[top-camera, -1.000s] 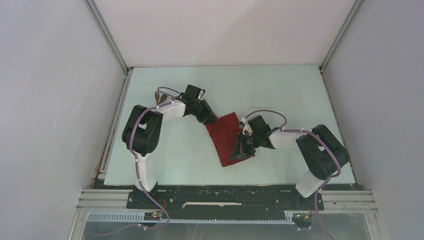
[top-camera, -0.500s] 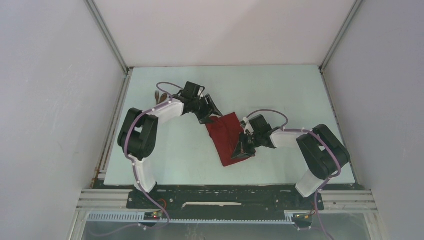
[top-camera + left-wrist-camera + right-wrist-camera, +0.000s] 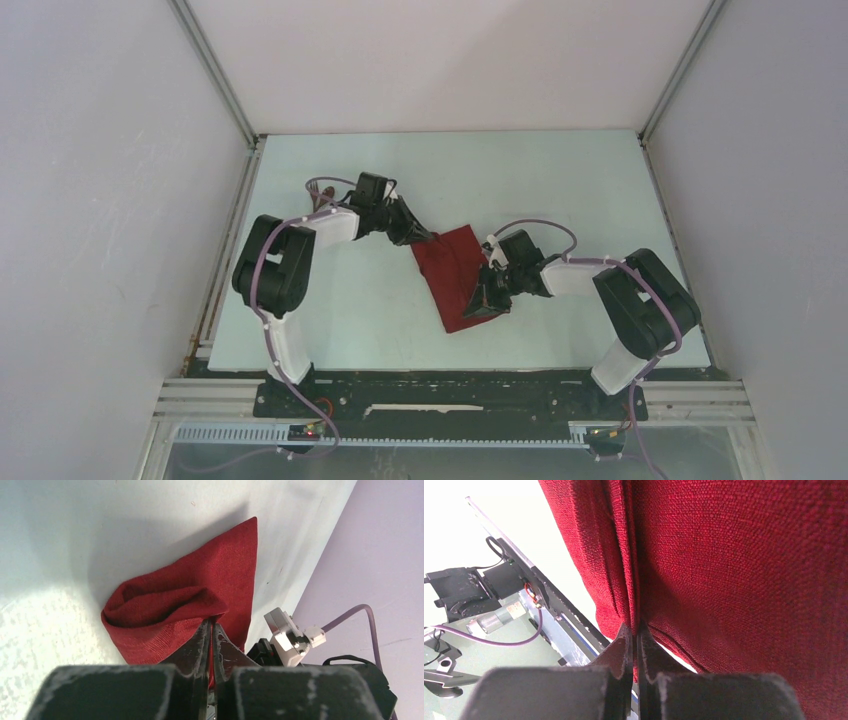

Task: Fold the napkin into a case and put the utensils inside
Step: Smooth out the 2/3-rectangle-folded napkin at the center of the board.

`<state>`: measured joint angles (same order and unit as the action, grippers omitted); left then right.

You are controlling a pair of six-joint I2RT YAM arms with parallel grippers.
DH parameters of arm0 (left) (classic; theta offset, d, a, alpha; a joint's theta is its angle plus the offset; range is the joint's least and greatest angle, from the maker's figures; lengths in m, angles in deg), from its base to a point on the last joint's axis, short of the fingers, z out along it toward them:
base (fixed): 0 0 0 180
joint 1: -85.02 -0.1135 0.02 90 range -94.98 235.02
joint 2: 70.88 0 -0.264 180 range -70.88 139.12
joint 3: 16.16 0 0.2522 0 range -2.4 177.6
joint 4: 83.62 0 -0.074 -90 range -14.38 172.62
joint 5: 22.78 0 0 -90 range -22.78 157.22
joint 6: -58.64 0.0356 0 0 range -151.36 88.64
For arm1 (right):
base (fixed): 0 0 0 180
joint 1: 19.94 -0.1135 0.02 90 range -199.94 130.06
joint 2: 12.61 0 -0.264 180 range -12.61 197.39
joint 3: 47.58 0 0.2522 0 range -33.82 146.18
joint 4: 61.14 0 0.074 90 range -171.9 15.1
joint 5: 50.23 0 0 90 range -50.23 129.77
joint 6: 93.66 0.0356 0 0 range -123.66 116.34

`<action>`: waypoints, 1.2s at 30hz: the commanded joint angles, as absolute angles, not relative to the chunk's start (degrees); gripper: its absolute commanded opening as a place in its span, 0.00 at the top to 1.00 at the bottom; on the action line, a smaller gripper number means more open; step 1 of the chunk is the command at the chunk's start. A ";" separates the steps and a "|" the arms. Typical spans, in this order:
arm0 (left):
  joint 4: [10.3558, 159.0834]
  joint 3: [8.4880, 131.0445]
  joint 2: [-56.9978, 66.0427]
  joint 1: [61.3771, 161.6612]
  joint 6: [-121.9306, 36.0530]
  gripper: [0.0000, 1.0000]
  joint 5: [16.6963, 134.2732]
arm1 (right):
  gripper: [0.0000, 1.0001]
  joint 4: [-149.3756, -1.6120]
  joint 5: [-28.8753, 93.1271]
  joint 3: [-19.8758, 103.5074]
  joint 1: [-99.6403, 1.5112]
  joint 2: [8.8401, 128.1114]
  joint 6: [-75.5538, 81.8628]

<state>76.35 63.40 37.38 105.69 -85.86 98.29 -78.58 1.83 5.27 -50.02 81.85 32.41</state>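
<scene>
Pale grey side wall [image 3: 100, 220] is well left of the left tool [image 3: 429, 239]. Its fingers are pressed together, pinching a raised fold at the napkin's corner. The napkin [image 3: 452, 275], dark red and folded into a slanted strip, lies on the matte, pale greenish-white worktop [image 3: 560, 180] between the two tools. The right tool [image 3: 478, 303] is clamped on the napkin's edge, cloth layers caught between its fingers. A second grey wall [image 3: 780, 220] is right of it, and a white back panel [image 3: 450, 60] is beyond both tools. Metal frame posts [image 3: 212, 70] run up the corners.
</scene>
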 commanded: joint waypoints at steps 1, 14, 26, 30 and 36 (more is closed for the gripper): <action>81.03 66.05 39.73 105.83 -86.73 0.93 100.28 | 1.00 -78.47 2.52 5.08 -50.00 79.97 31.09; 85.16 68.59 46.39 105.88 -89.09 0.94 101.55 | 0.85 -81.81 4.01 5.68 -50.53 78.27 30.27; 85.16 68.80 48.72 105.85 -88.62 0.94 101.81 | 0.36 -92.40 9.52 17.82 -54.31 71.62 22.33; 85.16 69.05 49.38 105.85 -89.53 0.96 101.50 | 0.36 -78.16 -0.73 18.55 -56.46 78.73 29.62; 84.30 69.54 50.53 105.68 -89.36 0.98 100.68 | 0.35 -63.28 -7.49 18.30 -58.63 88.26 32.19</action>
